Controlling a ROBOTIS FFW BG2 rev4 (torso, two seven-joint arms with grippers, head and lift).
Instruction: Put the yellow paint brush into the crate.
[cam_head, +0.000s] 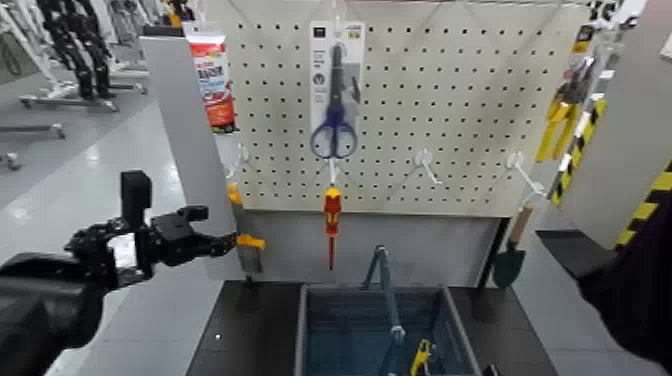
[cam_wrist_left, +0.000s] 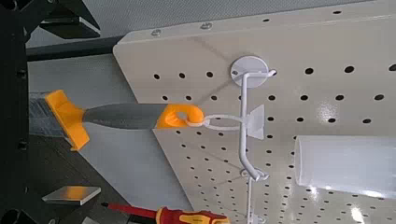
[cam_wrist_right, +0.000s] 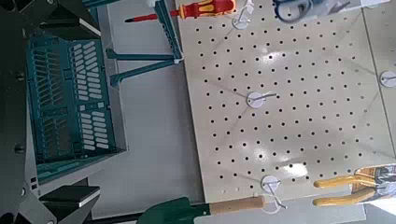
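Crate: the dark grey-blue slatted plastic crate (cam_head: 385, 330) with a bar handle stands nearest, on the dark bench (cam_head: 250, 335) under the board; something small and yellow lies in it, but not the brush.
Left gripper: the black left gripper (cam_head: 225, 242) is raised at the board's left edge, its fingers reaching to the brush; they have not closed on it.
Brush: the small flat yellow paint brush (cam_head: 246, 238) with a grey grip hangs by its end loop from a white wire hook (cam_wrist_left: 248, 126) on the white pegboard (cam_head: 450, 100), bristles downward.
Right arm: only a dark forearm shows at the head view's right edge; its fingers are in the right wrist view.
Progress: judged early; unhooking, carrying and dropping remain.
Left wrist view: alone shows the loop on the hook.
Right wrist view: shows the green trowel (cam_wrist_right: 201, 209) with a wooden handle plainly.
Farthest: blue-handled scissors (cam_head: 333, 100) and a red-and-yellow screwdriver (cam_head: 331, 222) also hang on the board.
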